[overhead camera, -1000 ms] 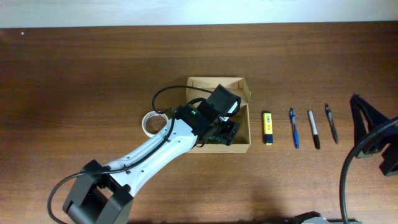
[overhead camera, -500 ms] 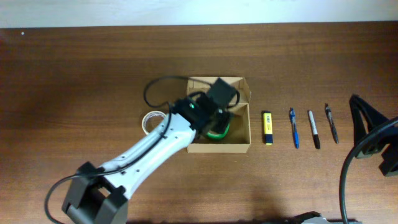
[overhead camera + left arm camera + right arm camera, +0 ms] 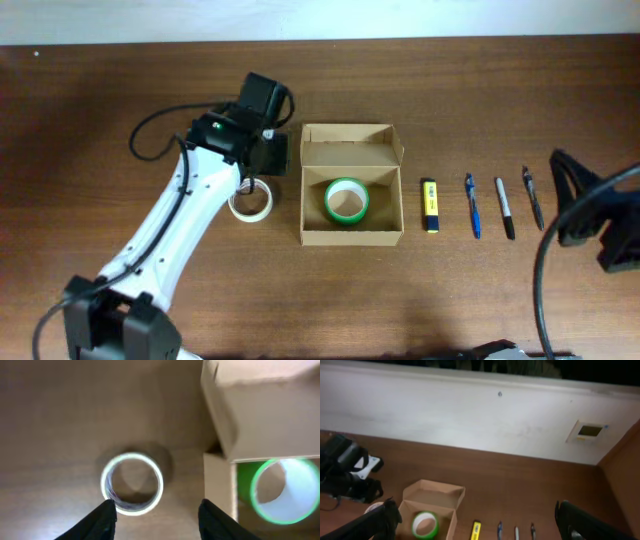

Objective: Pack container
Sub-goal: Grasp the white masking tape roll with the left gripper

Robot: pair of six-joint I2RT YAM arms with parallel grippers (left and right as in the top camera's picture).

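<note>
The left gripper point(image 3: 157, 512) hangs over the left half of the surface point(image 3: 120, 100), jaws partly spread and empty, with the white roll point(image 3: 132, 484) lying flat just ahead of its fingers point(image 3: 102, 519). In the wrist view the roll sits off-centre, toward the left finger, so a straight descent could land that finger on the rim and skid or tip the roll instead of straddling it. The roll also lies just beside the left wall of the box point(image 3: 352, 238), which stands mid-surface with its flap point(image 3: 350, 132) open on the far side. The right finger may catch that wall and shove the box. Inside, the green roll point(image 3: 328, 200) takes up the middle of the floor, so a second roll could end up propped on it or on the wall. To the right, the highlighter point(image 3: 429, 205), blue pen point(image 3: 472, 205), marker point(image 3: 505, 208) and dark pen point(image 3: 533, 198) lie in a row, the highlighter close beside the box; any nudge could roll them. The right gripper point(image 3: 476, 505) waits at the far right, jaws wide and empty.
</note>
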